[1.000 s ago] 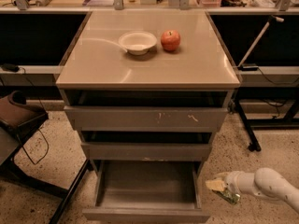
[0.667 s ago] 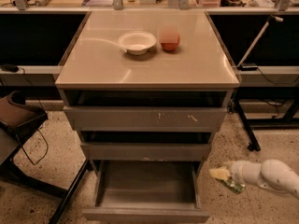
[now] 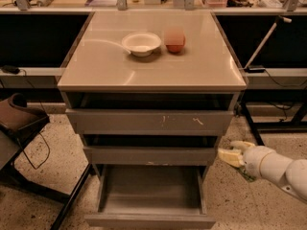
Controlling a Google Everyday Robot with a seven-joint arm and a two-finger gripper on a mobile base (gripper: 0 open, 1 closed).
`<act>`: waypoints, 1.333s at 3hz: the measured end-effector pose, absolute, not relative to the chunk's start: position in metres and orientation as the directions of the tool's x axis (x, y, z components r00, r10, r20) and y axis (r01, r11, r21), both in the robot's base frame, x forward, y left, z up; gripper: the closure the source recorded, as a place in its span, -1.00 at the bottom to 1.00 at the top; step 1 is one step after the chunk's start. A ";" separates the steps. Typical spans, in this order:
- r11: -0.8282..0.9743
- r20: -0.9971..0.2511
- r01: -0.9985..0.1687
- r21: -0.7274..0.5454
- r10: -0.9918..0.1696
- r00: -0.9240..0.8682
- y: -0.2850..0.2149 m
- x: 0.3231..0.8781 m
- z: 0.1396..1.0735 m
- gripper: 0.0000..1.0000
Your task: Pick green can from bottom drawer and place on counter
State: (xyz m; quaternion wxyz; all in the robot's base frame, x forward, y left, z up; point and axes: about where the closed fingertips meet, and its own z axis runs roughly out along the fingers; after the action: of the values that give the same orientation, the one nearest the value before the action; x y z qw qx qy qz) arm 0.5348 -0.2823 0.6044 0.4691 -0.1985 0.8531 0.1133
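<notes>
Change over the last second: the gripper (image 3: pixel 229 156) has come up from bottom drawer height to level with the middle drawer (image 3: pixel 148 155). It has also shifted slightly further right. It now sits outside the cabinet, below and just off the front right corner of the counter (image 3: pixel 201 75), pointing left toward the cabinet side.

The bottom drawer (image 3: pixel 149 220) is pulled out, and the tray floor I can see has nothing on it.

A small dark green patch sits right under the gripper's wrist and has travelled up with it. I take that to be the can (image 3: pixel 246 175). If so, the pick is done and the task is mid-lift, with the carry up and over the counter's front or right edge still to go.

The gripper is closed, but I can't tell whether it actually has hold of the can, because most of the can is hidden behind it.

Can orientation: not enough shows to call which way the long axis runs or where the ends point. I'd check that before set-down.

The counter has a bowl (image 3: pixel 141 43) and an apple (image 3: pixel 175 41) near the middle of the back edge. The front half looks the easier place to put it.
</notes>
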 end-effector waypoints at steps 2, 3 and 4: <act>0.871 -0.878 -0.474 -0.126 -0.321 -0.356 -0.207 0.525 0.732 1.00; 0.871 -0.881 -0.481 -0.097 -0.301 -0.366 -0.205 0.530 0.729 1.00; 0.878 -0.891 -0.464 -0.120 -0.302 -0.339 -0.215 0.569 0.779 1.00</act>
State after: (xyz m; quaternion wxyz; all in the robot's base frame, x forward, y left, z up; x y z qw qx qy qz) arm 0.5693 -0.2147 0.7787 0.5245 -0.2350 0.8147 0.0774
